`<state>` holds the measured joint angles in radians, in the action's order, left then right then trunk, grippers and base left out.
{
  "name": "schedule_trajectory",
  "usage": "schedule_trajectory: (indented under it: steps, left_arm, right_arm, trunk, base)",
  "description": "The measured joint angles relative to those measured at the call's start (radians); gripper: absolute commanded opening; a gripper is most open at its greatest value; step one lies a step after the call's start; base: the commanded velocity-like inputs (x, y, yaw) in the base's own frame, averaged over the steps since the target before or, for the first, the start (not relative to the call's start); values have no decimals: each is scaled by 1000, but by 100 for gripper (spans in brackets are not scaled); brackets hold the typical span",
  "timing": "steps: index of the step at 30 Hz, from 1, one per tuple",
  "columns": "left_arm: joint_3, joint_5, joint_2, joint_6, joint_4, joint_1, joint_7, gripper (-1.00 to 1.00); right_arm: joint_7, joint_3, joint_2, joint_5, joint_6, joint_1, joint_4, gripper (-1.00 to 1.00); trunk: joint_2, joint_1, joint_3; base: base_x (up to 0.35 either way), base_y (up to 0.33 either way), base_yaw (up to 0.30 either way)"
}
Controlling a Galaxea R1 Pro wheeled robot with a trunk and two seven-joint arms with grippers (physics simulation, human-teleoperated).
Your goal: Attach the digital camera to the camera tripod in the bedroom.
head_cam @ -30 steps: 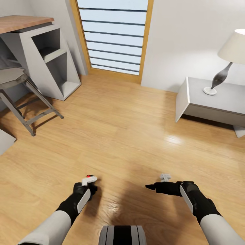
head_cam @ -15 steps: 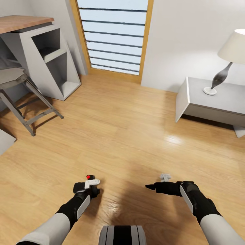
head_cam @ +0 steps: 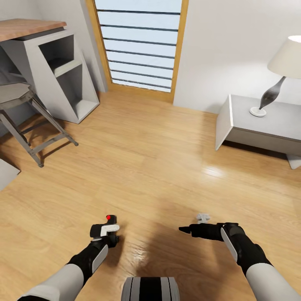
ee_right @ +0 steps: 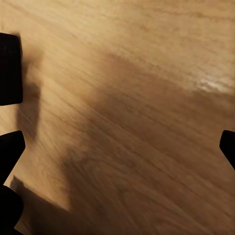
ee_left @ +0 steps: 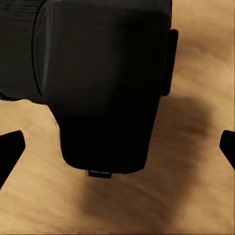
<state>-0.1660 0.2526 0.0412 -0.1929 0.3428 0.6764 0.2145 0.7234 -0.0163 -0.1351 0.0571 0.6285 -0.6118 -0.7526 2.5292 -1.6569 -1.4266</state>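
Low over the wood floor (head_cam: 159, 159), the left hand is open around the digital camera (head_cam: 105, 228), its red button on top. From the left wrist, the black body (ee_left: 103, 88) is seen between the fingertips. The right hand (head_cam: 196, 229) is held apart, nothing in it; its fingers are spread. A stool (head_cam: 21, 108) and desk (head_cam: 29, 29) are seen at left.

No readable text, label, number or sign appears on anything.
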Motion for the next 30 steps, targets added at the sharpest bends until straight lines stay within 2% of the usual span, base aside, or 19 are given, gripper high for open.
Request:
schedule_trajectory:
  steps: [5,11,19,21,25,30]
  left_arm:
    - [5,4,-21,15,-27,0,3,100]
    - [9,9,-33,51,-50,0,7,100]
    - [7,8,-35,81,-74,0,6,100]
    - [4,2,-32,136,-78,0,4,100]
    - [2,-1,-32,186,-83,0,1,100]
    - [0,-4,-31,211,-113,0,-4,100]
  right_arm:
    - [0,1,1,0,0,0,0,100]
    - [-1,1,1,-1,-1,0,0,100]
    - [-1,1,2,-1,-1,0,0,100]
    - [-2,1,2,0,-1,0,0,100]
    - [-2,1,2,0,-2,0,0,100]
    - [-2,1,2,0,-3,0,0,100]
  trunk:
    - [0,0,0]
    - [0,0,0]
    - [0,0,0]
    - [0,0,0]
    - [0,0,0]
    - [0,0,0]
  base:
    - [0,0,0]
    - [0,0,0]
    - [0,0,0]
    - [0,0,0]
    - [0,0,0]
    - [0,0,0]
